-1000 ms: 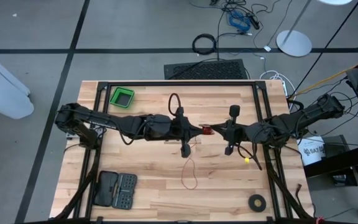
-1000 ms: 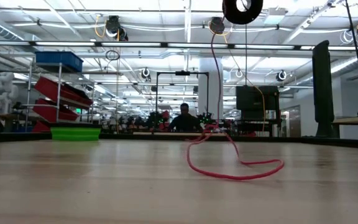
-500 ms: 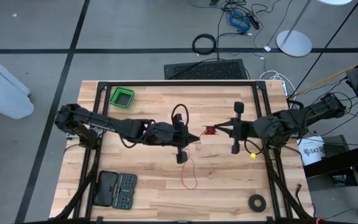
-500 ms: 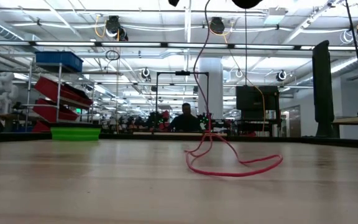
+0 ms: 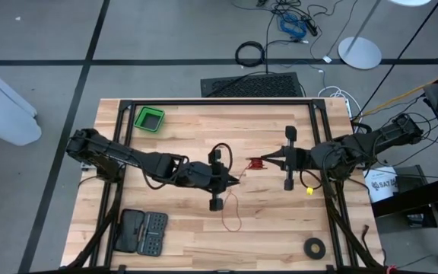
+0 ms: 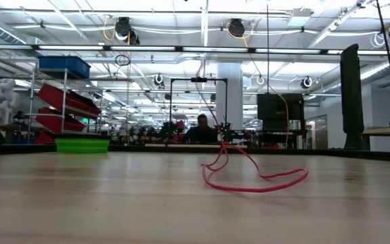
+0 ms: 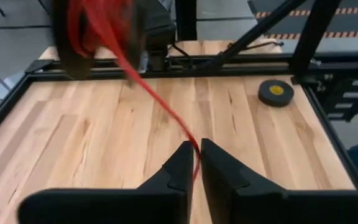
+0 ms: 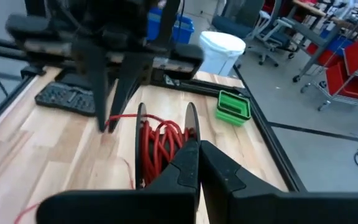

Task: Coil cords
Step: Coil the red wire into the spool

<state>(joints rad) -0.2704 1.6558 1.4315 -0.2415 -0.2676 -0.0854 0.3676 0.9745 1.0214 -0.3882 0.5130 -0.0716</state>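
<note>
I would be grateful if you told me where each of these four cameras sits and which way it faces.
High view: overhead, straight down on the table; both arms show, left tool, right tool.
Low view: table height, level into the room; red cord and green bin, no arm.
Left wrist view: past its own fingers pinching the cord toward the right tool.
Right wrist view: past its own fingers on the coil, toward the green bin.
Shared: the cord.

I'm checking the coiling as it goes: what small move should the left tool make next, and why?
Probably open the fingers and let the strand go. The left tool pinches the red cord running to the coil the right tool holds, and slack lies on the table.
</note>
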